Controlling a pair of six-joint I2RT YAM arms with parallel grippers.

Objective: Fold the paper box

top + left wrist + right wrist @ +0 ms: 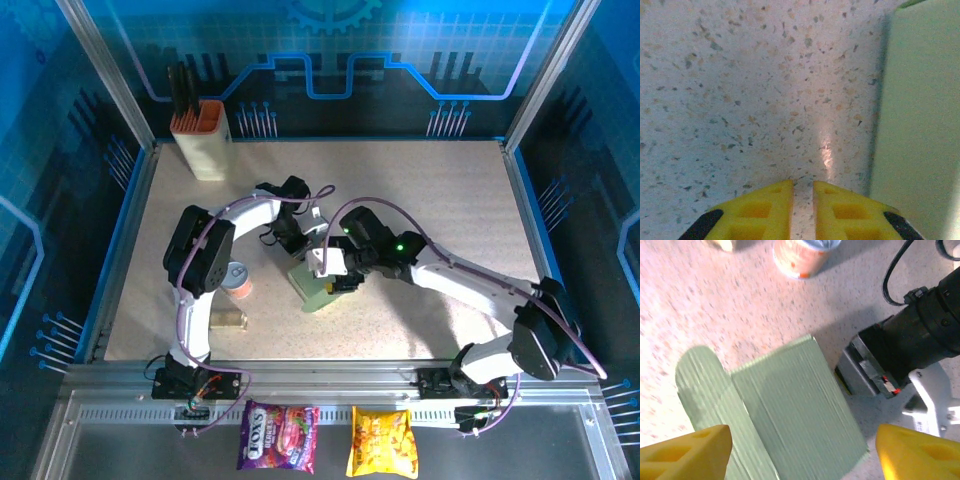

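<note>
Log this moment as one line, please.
task: fold paper box | left end effector: nearly closed, empty, beside paper box | right end effector: open over paper box | paper box: on table

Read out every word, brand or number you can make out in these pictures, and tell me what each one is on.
"FOX'S": on the purple foil sweets bag.
Smaller print below that brand name: too small to read.
Yellow snack bag: its print is too blurred to read.
Small orange-labelled tin can: label blurred, unreadable.
Pale mint-green paper box: no print on the faces shown.
</note>
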